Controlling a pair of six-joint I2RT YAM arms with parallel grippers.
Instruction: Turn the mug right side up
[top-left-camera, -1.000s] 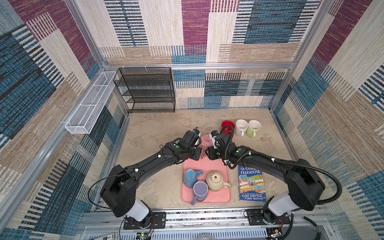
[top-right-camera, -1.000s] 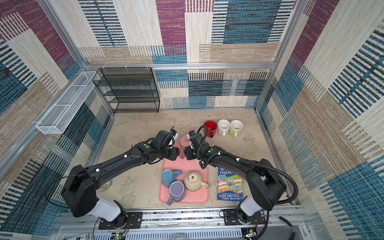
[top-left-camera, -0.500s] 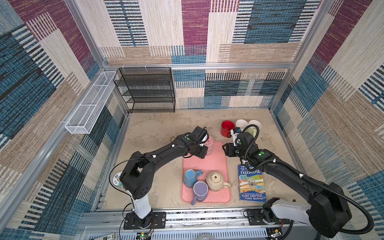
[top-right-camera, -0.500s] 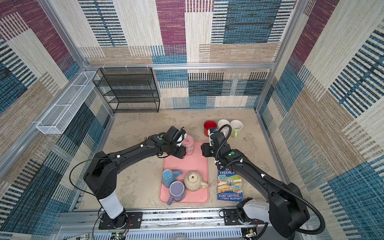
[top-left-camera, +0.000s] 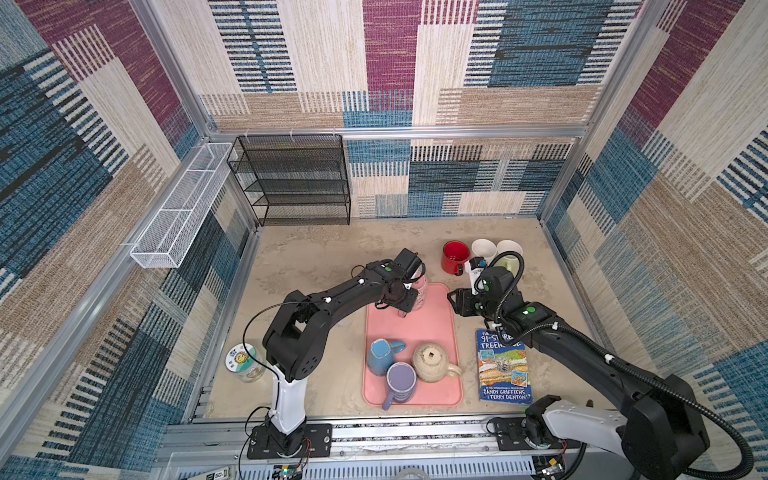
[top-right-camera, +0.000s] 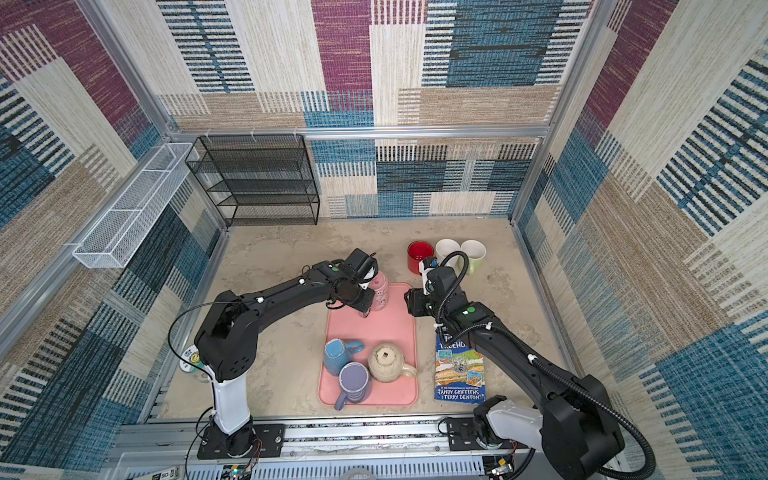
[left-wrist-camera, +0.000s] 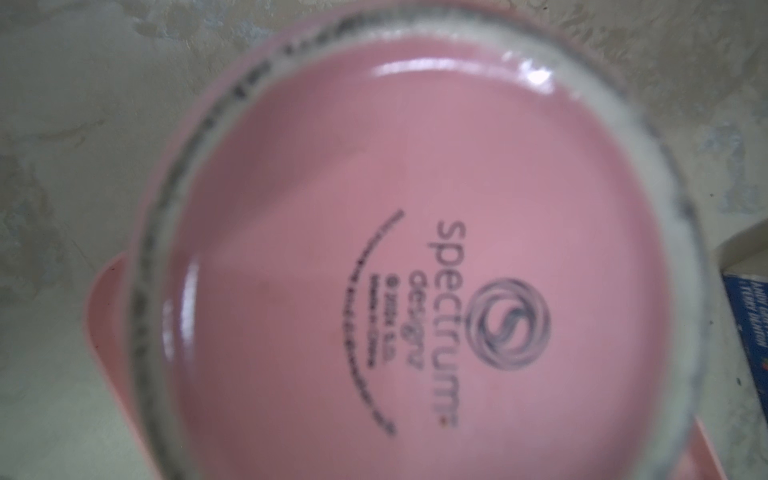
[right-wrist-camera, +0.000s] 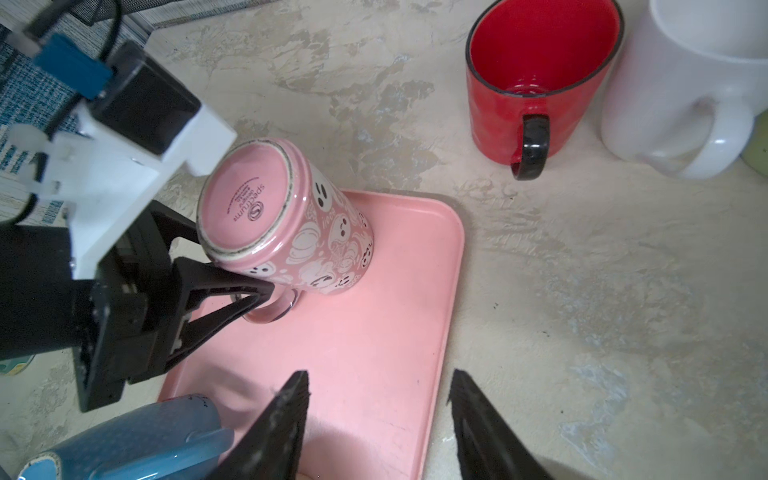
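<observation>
Tipping is being risked at the pink mug (right-wrist-camera: 286, 216), which is standing upside down, base up, on a far corner of the pink tray (right-wrist-camera: 374, 353). The mug is being straddled by the left gripper (top-left-camera: 409, 300). One black finger (right-wrist-camera: 232, 286) is being laid against the mug's side just beside the handle (right-wrist-camera: 278, 309). The other finger is being hidden behind the body, so whether the grip is clamped or loose cannot be told.

If the mug is being caught on one side only, or by the handle alone, it is likely to be knocked over or spun when it is lifted and turned. Its glazed wall is judged slippery. The tray's raised lip could also be snagged by the rim.

The right gripper (right-wrist-camera: 378, 382) is being held apart from the mug, beside the tray's right edge in both top views, its jaws spread with nothing between them. A red mug (right-wrist-camera: 536, 83) is sitting upright on the table, well apart.
</observation>
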